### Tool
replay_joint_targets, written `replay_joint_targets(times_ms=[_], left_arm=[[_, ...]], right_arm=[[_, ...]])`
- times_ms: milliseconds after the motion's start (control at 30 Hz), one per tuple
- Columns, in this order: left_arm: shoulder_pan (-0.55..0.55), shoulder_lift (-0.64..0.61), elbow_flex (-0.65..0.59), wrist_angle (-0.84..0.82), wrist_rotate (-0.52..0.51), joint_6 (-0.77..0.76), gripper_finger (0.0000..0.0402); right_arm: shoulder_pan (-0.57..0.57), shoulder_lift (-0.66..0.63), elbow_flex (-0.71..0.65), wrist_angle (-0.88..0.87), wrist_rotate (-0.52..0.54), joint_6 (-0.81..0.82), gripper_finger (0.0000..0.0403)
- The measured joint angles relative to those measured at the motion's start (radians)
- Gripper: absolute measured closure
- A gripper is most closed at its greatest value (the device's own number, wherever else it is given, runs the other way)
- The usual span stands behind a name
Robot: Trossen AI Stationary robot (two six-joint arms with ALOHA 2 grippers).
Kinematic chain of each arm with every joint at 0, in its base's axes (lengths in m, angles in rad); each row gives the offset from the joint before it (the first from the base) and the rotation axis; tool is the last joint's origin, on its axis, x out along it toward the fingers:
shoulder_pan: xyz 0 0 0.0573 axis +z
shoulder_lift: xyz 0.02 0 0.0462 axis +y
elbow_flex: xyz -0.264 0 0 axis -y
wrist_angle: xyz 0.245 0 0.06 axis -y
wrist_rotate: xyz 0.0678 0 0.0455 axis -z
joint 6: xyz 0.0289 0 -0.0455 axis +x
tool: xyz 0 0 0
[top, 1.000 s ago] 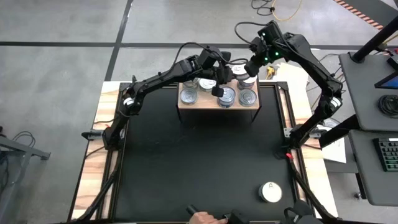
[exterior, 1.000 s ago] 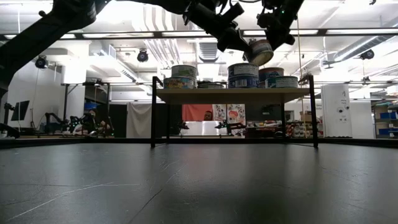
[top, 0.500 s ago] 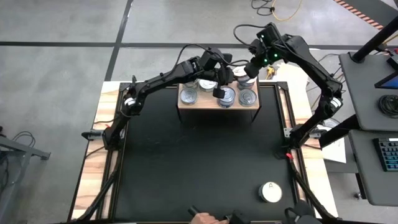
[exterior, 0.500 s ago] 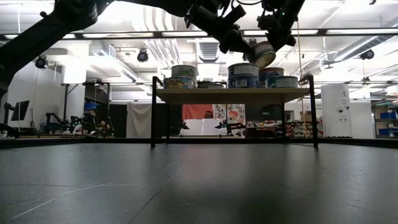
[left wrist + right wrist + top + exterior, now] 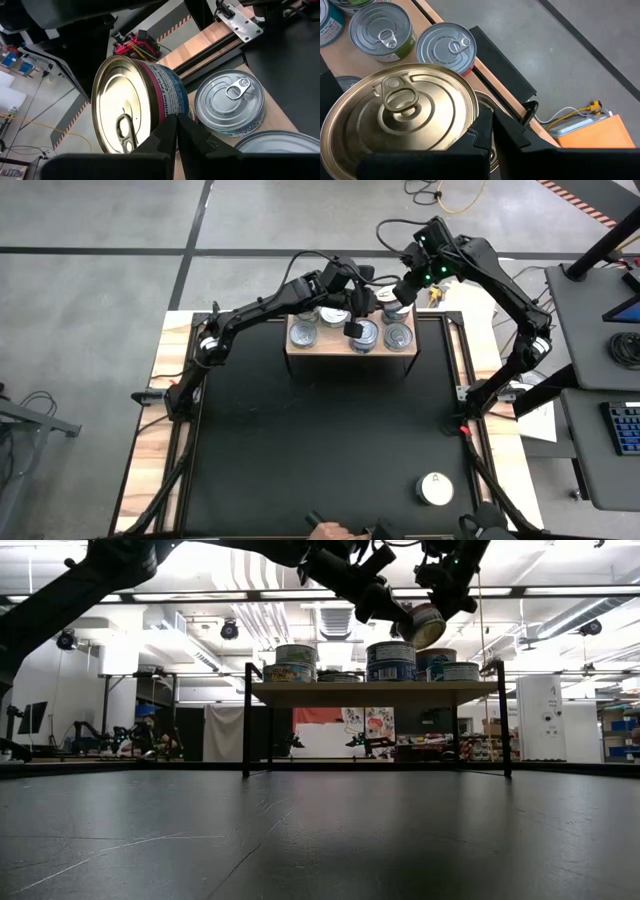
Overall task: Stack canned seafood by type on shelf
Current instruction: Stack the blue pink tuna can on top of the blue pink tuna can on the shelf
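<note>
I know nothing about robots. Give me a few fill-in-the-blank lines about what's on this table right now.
1. The tilted tin in the air has a ___ top.
2. The number of arms reaching over the wooden shelf is ___.
3. One white-topped tin sits alone, far from the shelf, on the ___ tabletop.

Missing words: gold; two; black.

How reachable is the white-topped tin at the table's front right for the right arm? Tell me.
Probably reachable, but not at once. The bare tabletop around the white-topped tin leaves the way free, yet the right gripper is at the shelf, jaws seemingly shut on a gold-topped tin.
</note>
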Motion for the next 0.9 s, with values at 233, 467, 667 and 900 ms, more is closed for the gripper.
replay_joint_targets(times_ms=[233,467,667,900], left_arm=[[0.000,0.000,-0.001,0.012,0.004,0.000,0.0402],[-0.001,0.000,-0.007,0.023,0.010,0.000,0.0402],[-0.001,0.000,-0.012,0.028,0.010,-0.004,0.0401],[-0.001,0.001,-0.019,0.031,0.009,-0.004,0.0401]], right_arm=[[0.000,0.000,0.000,0.000,0.002,0.003,0.0394],[0.000,0.000,0.000,0.002,0.003,0.003,0.0394],[0.000,0.000,0.000,0.011,0.002,0.002,0.0394],[0.000,0.000,0.000,0.016,0.000,-0.001,0.0394]])
